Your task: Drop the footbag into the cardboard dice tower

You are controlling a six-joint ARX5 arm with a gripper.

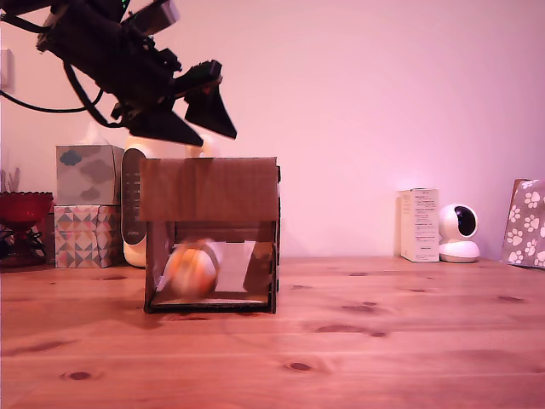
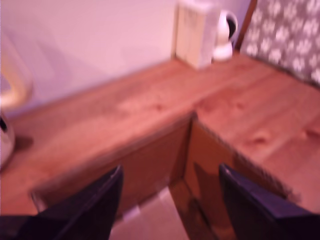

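1 footbag [image 1: 192, 269] blurred inside cardboard dice tower [image 1: 209, 192]; claw [image 1: 204, 115] open above.

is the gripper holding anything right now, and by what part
Nothing is held: the gripper is open and empty above the brown cardboard dice tower; the orange footbag is already inside.

Tabletop [image 1: 409, 341] before the cardboard dice tower [image 1: 209, 189] lies open.

A black, angular robot arm [image 1: 111, 51] fills the exterior view's upper left. Black cables [image 1: 34, 106] loop beside it. Its gripper [image 1: 204, 119] ends in two dark, pointed triangular fingers [image 1: 213, 109].
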